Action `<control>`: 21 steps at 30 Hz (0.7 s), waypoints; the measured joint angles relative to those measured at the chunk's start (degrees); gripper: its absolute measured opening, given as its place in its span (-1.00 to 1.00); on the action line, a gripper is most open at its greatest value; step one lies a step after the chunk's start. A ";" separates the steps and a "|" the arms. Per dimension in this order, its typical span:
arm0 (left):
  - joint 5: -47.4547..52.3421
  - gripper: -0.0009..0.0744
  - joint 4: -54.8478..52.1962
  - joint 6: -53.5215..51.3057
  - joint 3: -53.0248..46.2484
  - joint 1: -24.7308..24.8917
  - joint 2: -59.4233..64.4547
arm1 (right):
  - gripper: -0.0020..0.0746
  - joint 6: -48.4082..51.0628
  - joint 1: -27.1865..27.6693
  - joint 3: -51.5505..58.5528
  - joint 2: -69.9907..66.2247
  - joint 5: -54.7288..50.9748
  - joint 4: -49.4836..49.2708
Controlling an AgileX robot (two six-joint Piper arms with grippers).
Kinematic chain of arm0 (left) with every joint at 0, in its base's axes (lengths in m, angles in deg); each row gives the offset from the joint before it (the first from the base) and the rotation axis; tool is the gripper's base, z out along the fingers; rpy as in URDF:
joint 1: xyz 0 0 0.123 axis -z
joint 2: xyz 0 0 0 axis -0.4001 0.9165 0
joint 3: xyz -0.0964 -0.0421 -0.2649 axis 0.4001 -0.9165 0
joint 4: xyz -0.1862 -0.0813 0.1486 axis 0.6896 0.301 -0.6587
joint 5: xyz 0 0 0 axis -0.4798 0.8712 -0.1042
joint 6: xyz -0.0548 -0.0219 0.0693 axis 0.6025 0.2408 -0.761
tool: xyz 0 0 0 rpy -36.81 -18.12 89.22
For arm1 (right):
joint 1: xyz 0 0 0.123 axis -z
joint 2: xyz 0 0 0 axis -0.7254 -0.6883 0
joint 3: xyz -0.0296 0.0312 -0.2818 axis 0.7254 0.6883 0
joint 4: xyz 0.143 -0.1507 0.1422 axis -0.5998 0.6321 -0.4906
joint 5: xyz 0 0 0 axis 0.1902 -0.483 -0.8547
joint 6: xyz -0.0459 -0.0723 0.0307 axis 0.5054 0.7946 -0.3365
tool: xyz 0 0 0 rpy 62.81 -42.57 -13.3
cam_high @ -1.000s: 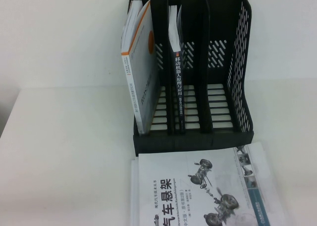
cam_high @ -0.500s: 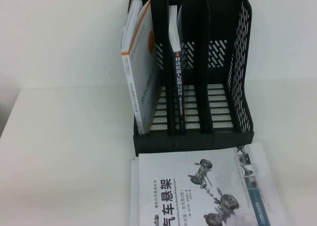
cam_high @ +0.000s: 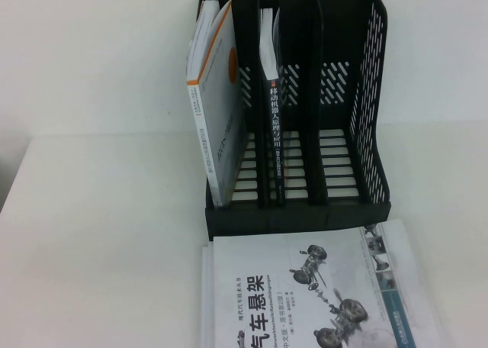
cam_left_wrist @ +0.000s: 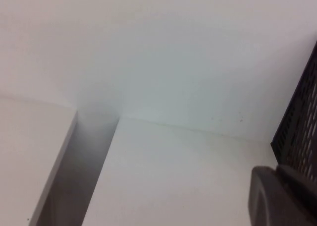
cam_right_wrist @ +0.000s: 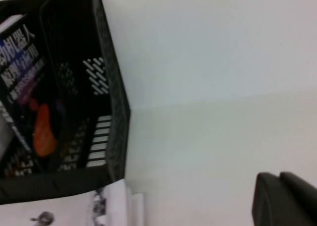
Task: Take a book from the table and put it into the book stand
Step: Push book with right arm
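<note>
A large thin white-covered book with a grey car-suspension drawing (cam_high: 305, 291) lies flat on the plain white tabletop (cam_high: 99, 233) at six o'clock, its far edge just beside the front of the black plastic three-slot book stand (cam_high: 374, 134). In the stand, a white-and-orange book (cam_high: 217, 111) leans in the nine-o'clock slot, a dark-spined book with white Chinese lettering (cam_high: 273, 134) stands in the middle slot, and the three-o'clock slot holds nothing. The left hand (cam_left_wrist: 282, 196), fingers together, hangs near the stand's perforated side in its wrist view; the right hand (cam_right_wrist: 285, 198) hangs over bare tabletop beyond the stand's three-o'clock side, its fingers together too.
</note>
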State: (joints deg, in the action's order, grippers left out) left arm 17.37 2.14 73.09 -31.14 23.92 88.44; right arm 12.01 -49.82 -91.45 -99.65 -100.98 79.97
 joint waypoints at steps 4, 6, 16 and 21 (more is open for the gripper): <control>-1.68 -0.99 0.53 0.00 3.02 0.00 6.41 | -0.95 0.19 0.00 -4.24 -7.41 -0.24 -4.71; -4.13 -0.99 1.07 0.30 3.02 0.00 8.94 | -0.95 1.69 0.00 -5.30 -10.26 0.11 -7.70; 1.99 -0.99 25.38 -16.54 10.16 0.00 27.36 | -0.95 21.53 0.00 -6.12 -32.12 -4.66 -33.15; 9.82 -0.99 38.16 -29.93 14.92 0.00 38.54 | -0.95 27.53 0.00 -7.80 -48.23 -6.10 -36.43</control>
State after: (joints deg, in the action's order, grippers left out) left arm 27.19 40.30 43.16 -16.23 23.92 126.98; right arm 39.53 -49.82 -99.25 -147.88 -107.08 43.54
